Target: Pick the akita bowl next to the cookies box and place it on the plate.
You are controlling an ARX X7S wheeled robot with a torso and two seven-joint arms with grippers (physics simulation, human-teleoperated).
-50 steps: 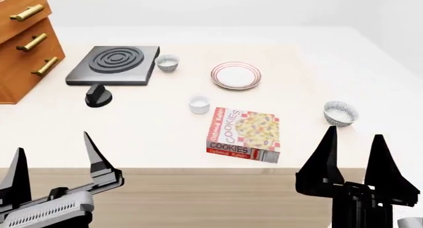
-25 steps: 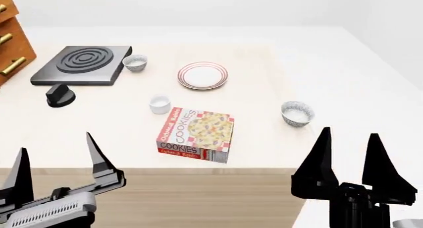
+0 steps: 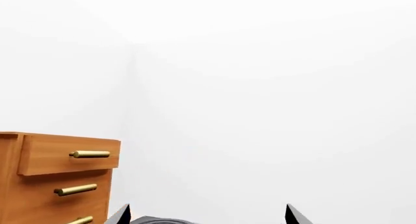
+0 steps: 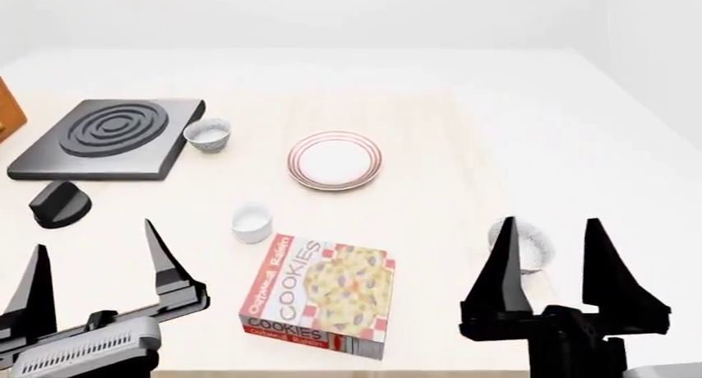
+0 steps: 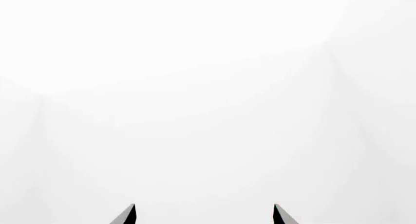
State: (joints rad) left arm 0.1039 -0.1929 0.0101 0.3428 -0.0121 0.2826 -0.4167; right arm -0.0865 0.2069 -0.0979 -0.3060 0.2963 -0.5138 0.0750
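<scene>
The akita bowl (image 4: 540, 245) sits on the table to the right of the cookies box (image 4: 320, 300), which lies flat near the front edge. My right gripper (image 4: 551, 222) is open and stands in front of this bowl in the head view, its left finger hiding part of the bowl. The plate (image 4: 335, 160), white with red rings, lies further back at mid table. My left gripper (image 4: 95, 238) is open at the lower left, holding nothing. The right wrist view shows only the right gripper (image 5: 203, 214) tips against white. The left gripper (image 3: 206, 214) tips are wide apart in the left wrist view.
A second speckled bowl (image 4: 207, 135) stands beside the black stove (image 4: 107, 138) at the back left. A black knob (image 4: 61, 204) lies in front of the stove, and a small white cup (image 4: 251, 223) sits above the box. A wooden drawer cabinet (image 3: 58, 180) is at the far left.
The head view has swung right and closer, so the table's things have slid left and lower in the picture. The bowl now shows behind my right gripper's fingers. Both grippers stay open.
</scene>
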